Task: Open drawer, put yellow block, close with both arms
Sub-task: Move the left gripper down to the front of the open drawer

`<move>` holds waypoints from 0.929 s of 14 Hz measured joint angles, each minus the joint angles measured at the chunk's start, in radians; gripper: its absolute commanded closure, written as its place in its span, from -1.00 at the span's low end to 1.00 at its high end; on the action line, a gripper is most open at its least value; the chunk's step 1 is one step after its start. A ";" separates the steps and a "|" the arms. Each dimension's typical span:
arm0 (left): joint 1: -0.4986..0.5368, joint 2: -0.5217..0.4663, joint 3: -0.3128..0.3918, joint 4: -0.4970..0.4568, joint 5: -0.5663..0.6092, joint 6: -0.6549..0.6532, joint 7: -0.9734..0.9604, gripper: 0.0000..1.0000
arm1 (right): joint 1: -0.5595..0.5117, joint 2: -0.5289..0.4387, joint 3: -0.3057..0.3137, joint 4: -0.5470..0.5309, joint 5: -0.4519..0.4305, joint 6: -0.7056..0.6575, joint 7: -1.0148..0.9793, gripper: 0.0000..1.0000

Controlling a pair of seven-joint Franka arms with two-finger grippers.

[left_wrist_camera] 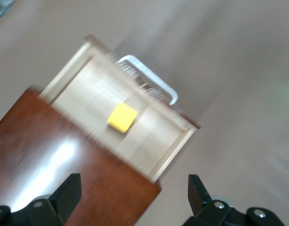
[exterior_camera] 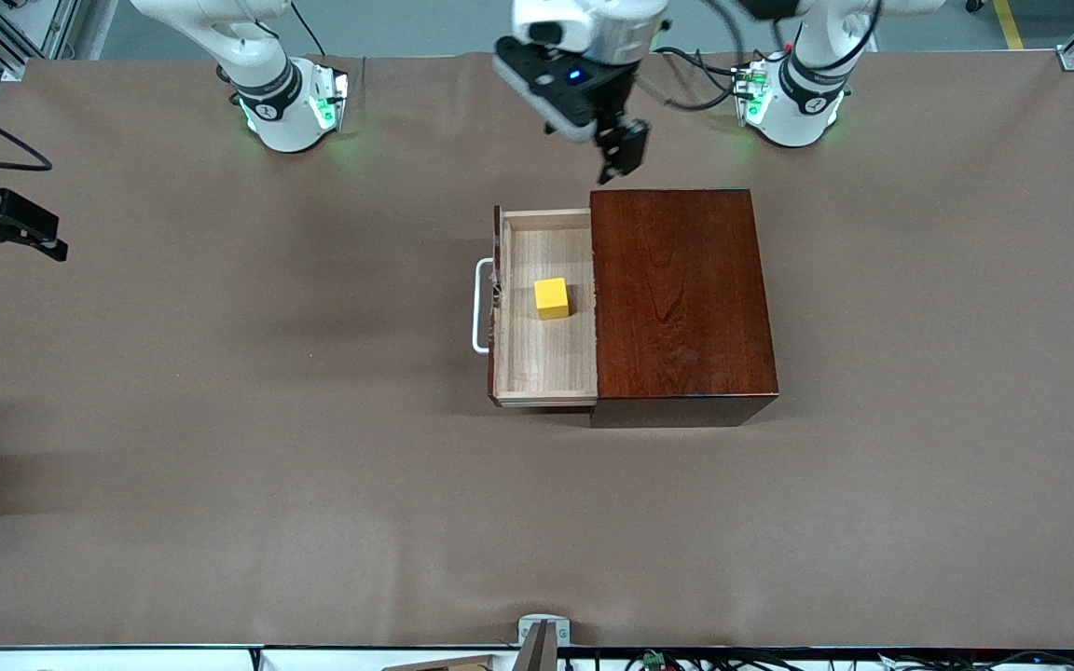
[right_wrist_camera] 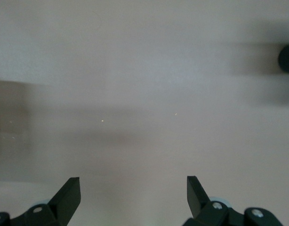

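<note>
Left gripper (exterior_camera: 624, 154) held spread, empty, over box's back edge | right gripper (exterior_camera: 29, 235) parked wide over bare table at right-arm end, apparently idle | drawer (exterior_camera: 544, 308) pulled open | yellow block (exterior_camera: 552, 297) seated inside drawer

Bare table (exterior_camera: 220, 466) around wooden box (exterior_camera: 677, 289)

Two white jointed arms with black-grey joint bands stand on green-lit bases, trailing black cables; each hand is black, two-fingered.
</note>
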 measured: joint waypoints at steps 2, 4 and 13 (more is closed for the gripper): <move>-0.086 0.130 0.006 0.070 0.074 0.078 0.144 -1.00 | -0.003 -0.015 -0.003 -0.026 0.011 0.009 0.019 -1.00; -0.149 0.222 0.013 0.098 0.100 0.185 0.268 -1.00 | -0.004 -0.018 -0.004 -0.030 0.013 0.019 0.024 -1.00; -0.221 0.429 0.136 0.111 0.111 0.375 0.567 -1.00 | -0.036 -0.017 -0.007 -0.041 0.021 0.038 0.029 -1.00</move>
